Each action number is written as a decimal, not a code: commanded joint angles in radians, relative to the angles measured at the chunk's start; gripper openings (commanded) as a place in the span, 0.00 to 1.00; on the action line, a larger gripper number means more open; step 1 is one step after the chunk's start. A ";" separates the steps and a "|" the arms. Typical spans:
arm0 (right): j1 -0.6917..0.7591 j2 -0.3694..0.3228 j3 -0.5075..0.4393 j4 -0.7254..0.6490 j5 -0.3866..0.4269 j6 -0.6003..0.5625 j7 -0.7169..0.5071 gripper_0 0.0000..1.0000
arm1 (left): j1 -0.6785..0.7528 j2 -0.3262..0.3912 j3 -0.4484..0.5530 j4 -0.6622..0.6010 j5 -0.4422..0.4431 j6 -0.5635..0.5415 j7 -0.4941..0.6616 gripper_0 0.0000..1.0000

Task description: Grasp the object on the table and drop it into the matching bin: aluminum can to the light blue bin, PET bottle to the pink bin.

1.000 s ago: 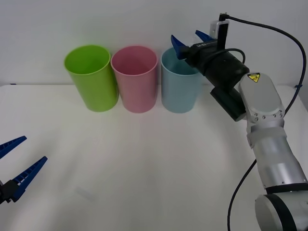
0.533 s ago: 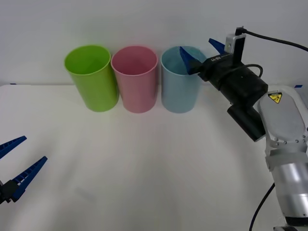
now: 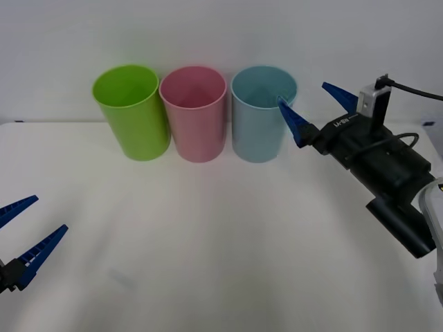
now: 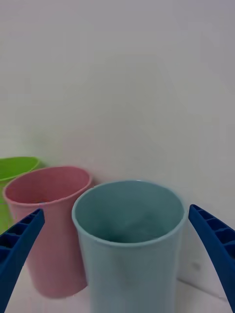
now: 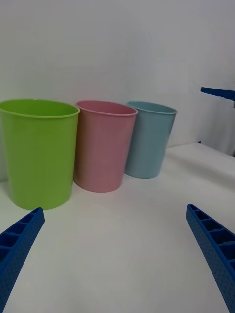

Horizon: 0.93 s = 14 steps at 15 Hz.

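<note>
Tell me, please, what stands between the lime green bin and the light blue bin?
The pink bin stands between the lime green bin and the light blue bin, all three in one row; the front view shows it.

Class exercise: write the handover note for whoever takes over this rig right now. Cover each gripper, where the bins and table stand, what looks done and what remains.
Right gripper: open, holding nothing, raised beside the light blue bin on its right, fingers pointing at it.
Left gripper: open, holding nothing, well up over the table at the near left.
Bins: lime green bin, pink bin and light blue bin upright in a row at the far side of the table.
Done: I see no can on the table or in either gripper; the light blue bin's bottom is hidden.
Left: check that bin for the can.
</note>
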 commanded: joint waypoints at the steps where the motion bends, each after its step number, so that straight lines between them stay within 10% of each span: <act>1: 0.117 -0.032 -0.020 -0.091 -0.038 -0.029 0.017 1.00 | 0.000 0.000 0.000 0.000 0.000 0.000 0.000 1.00; 14: 0.585 -0.033 -0.269 -0.215 -0.308 -0.413 0.427 1.00 | 0.000 0.000 0.000 0.000 0.000 0.000 0.000 1.00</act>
